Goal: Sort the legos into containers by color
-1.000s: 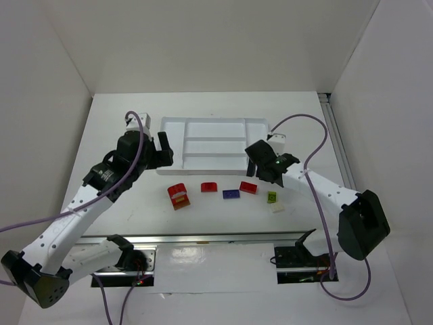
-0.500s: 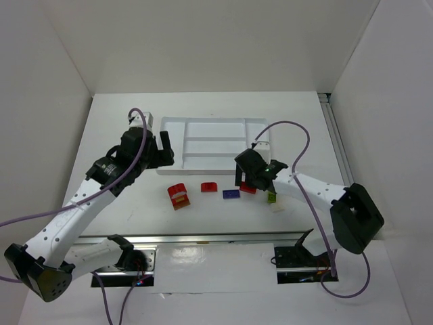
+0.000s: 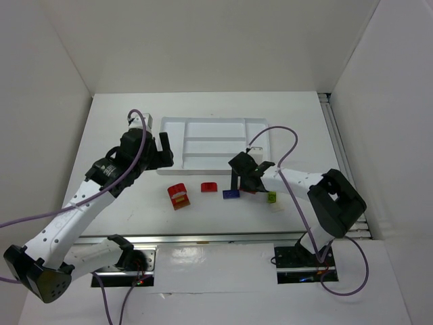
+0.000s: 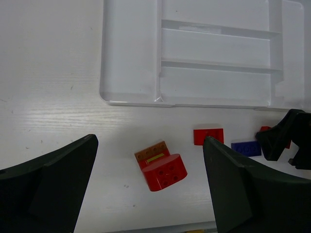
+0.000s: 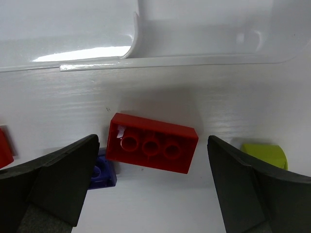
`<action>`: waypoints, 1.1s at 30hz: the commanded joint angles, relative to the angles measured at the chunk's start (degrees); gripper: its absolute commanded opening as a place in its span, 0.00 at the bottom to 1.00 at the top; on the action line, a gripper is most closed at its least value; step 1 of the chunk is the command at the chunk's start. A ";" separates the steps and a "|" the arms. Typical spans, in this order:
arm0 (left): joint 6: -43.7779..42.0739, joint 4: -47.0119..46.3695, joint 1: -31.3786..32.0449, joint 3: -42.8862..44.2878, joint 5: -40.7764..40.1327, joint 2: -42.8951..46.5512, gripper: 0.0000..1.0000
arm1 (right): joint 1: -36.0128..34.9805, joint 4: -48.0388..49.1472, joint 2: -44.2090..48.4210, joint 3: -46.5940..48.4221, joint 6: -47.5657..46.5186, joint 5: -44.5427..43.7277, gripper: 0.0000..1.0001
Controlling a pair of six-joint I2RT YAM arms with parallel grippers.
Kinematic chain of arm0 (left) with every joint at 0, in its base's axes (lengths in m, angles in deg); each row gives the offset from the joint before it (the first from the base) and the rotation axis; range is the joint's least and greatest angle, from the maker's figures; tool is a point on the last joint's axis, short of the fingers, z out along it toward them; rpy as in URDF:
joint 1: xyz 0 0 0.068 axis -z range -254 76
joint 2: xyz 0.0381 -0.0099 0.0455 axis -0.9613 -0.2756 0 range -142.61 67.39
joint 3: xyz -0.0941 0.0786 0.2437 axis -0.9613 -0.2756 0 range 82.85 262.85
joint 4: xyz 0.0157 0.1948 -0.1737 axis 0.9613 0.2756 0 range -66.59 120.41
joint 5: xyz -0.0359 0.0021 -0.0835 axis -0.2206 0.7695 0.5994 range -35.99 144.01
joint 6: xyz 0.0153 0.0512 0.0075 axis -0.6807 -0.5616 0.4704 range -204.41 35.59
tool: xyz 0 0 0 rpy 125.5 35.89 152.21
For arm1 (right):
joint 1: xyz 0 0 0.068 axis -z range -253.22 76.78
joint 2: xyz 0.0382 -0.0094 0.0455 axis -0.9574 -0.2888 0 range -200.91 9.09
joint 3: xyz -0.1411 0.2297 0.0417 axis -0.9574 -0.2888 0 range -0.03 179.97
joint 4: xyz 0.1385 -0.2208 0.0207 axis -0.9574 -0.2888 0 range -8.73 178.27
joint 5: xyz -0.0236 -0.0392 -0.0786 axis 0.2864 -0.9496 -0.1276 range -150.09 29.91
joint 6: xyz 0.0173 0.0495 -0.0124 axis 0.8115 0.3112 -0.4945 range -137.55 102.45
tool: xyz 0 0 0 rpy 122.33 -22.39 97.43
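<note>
Nearest me, a metal rail (image 3: 216,237) runs along the near edge of the white table (image 3: 122,122), whose top shows a faint wood grain. My right gripper (image 5: 153,194) hangs low over it with its fingers spread wide. A red brick (image 5: 151,143) lies between them with a gap on each side. Just outside one finger sits a blue brick (image 5: 103,175), and outside the other a lime green brick (image 5: 265,154). My left gripper (image 4: 148,194) is spread just as wide and holds nothing. On the table well below its fingers lies a rounded red brick (image 4: 165,173) touching an orange-brown brick (image 4: 150,154). A flat red brick (image 4: 208,136) sits well below the fingertips too. Beyond both sets of fingertips the white tray (image 4: 129,99) lies flat on the table, its dividers running across. Plain white walls (image 3: 203,40) close in the table on three sides.
</note>
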 commanded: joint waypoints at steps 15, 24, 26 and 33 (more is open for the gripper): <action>0.22 -0.46 0.14 0.41 -1.26 0.82 1.00 | -3.45 -1.66 6.31 3.23 3.59 -5.38 0.64; 2.68 2.25 0.14 -0.12 -1.17 -0.94 1.00 | 3.48 -0.20 3.37 15.61 -7.30 -5.67 0.64; 3.91 3.76 0.14 -0.12 -2.84 -2.25 1.00 | 5.41 -0.19 -0.42 21.74 -10.56 -5.13 0.64; 4.71 6.58 0.14 -1.25 0.06 -1.74 0.97 | 8.85 2.01 -18.88 41.54 -15.22 -3.46 0.65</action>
